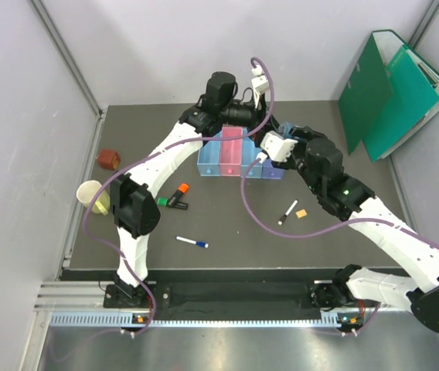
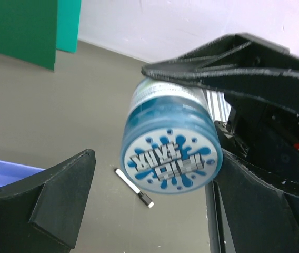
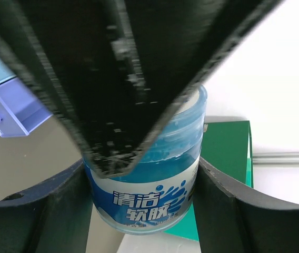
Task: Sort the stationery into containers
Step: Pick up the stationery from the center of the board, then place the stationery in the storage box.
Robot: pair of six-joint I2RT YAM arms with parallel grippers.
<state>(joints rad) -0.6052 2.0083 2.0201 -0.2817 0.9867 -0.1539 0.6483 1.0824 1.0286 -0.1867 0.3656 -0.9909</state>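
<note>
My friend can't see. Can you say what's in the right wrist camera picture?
A round blue tub with white writing sits gripped between the two black fingers of the right gripper. A big black part covers its top; a purple-blue bin shows left, a green folder behind.

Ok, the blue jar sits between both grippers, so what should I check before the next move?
1. Right gripper grip on the blue jar: ok, both fingers against its sides.
2. Left gripper: ok, wide open around the jar.
3. Jar off the table: ok.
4. Jar lined up over one of the row of bins: cannot tell.
5. Other items sorted: not ok; marker, pen and highlighters lie on the table.
</note>
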